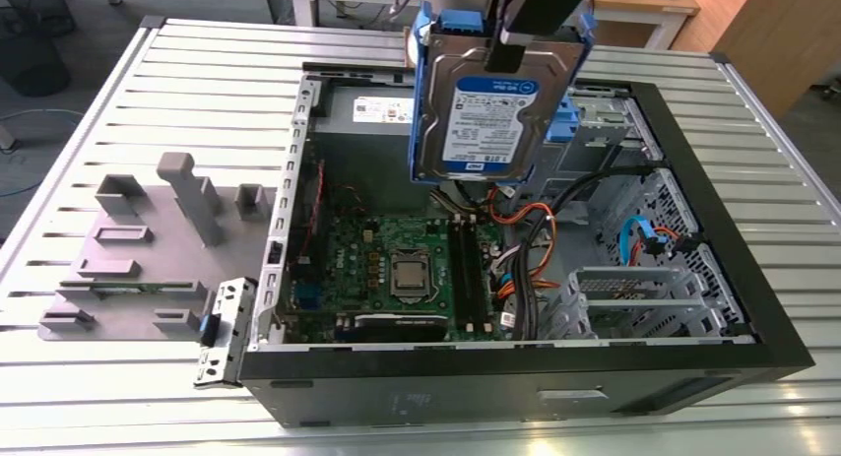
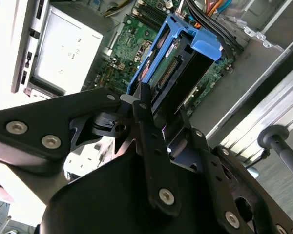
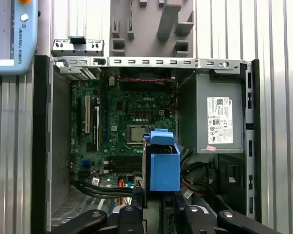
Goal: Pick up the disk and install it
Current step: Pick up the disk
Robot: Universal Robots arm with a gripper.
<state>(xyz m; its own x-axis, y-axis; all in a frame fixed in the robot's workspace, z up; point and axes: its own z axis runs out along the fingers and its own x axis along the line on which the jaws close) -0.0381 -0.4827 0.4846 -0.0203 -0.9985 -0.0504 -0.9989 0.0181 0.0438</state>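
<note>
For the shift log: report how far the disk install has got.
Done: the disk is picked up, clamped upright in the gripper. In hand: it hangs in the air above the open case, over the motherboard. Left: installing; it sits in no bay yet.

The disk (image 1: 493,101), a flat rectangular silver hard drive with a white-and-blue label and a blue plastic bracket round its edges, hangs nearly upright in mid-air. Its label faces the exterior view. It sits at 1 o'clock from that view's centre, above the open black computer case (image 1: 526,372).
</note>
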